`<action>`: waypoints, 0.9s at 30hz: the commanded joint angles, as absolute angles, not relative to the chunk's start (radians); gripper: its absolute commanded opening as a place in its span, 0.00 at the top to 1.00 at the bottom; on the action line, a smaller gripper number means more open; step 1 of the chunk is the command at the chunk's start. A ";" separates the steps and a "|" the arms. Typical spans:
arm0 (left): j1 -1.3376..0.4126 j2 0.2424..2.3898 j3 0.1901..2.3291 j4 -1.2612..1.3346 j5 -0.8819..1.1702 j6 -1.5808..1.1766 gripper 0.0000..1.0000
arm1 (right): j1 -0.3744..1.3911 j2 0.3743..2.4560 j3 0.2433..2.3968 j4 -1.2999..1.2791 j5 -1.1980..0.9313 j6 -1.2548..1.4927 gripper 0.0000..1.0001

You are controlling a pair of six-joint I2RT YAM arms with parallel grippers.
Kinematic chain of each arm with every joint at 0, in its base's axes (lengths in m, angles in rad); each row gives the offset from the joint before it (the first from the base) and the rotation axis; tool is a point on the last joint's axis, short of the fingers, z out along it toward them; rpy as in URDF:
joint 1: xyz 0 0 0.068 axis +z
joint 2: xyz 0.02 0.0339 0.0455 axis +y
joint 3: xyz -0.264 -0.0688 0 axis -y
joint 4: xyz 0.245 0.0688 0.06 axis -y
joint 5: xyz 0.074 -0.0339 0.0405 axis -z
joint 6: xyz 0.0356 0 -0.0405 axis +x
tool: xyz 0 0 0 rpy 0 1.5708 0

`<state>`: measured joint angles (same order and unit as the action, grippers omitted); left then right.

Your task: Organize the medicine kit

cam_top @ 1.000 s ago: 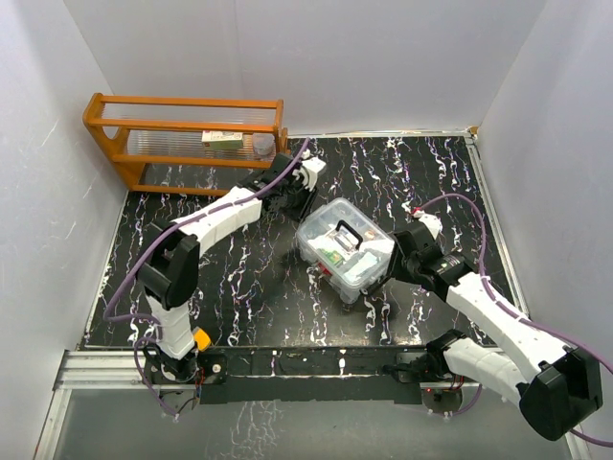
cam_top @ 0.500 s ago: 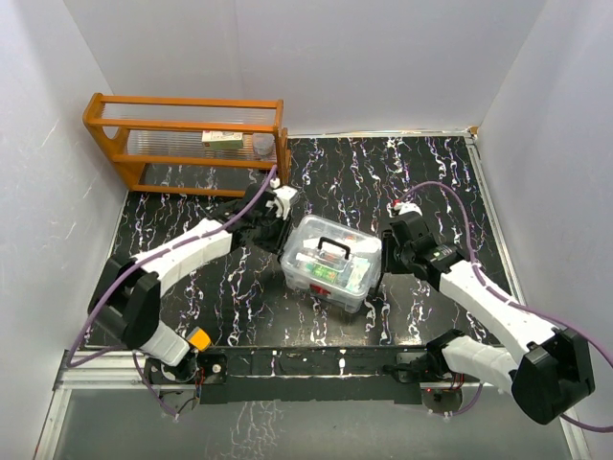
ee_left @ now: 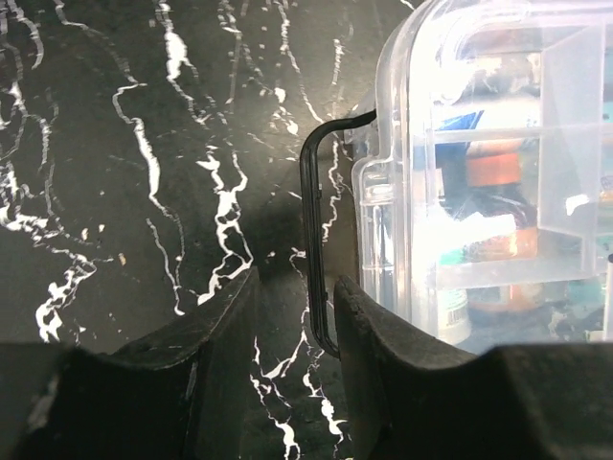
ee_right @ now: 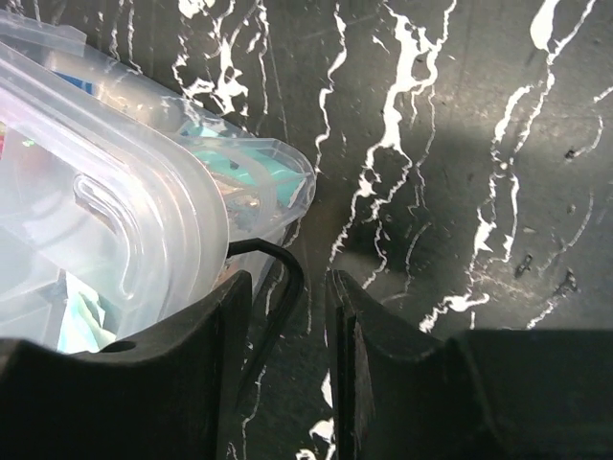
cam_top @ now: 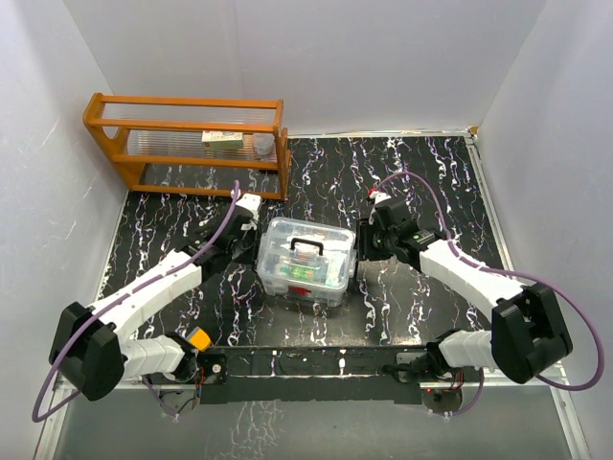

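The medicine kit stands on the black, white-veined worktop, near the middle and a little toward the near edge, with its long side facing the arm bases. Its flat clear lid is on, and the dark handle lies across the top. Coloured packs show through the clear walls, and in the left wrist view the dividers of the tray insert are seen through the wall, with an orange-capped brown bottle behind them. The two arms flank the box. The left pincer sits at the kit's left end, its fingers apart with a narrow gap. The thin black left wire clasp hanging from that end of the box runs down into the gap, close to the finger nearer the box; whether it touches that finger cannot be told. The right pincer is at the opposite end, likewise parted by a narrow gap. The looped tip of the right wire clasp lies between its fingertips, just under the lid's rounded corner. Neither pincer is clamped on the wire. In the far left corner, its near right end only a short gap from the kit, stands an orange wooden rack. It holds a small flat carton and a clear round jar.
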<state>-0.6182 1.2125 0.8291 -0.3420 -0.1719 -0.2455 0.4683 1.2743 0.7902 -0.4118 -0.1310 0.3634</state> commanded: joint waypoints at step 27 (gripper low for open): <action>-0.595 1.193 1.017 -0.337 0.161 -0.261 0.03 | 0.472 1.057 0.770 -0.324 -0.280 0.643 0.38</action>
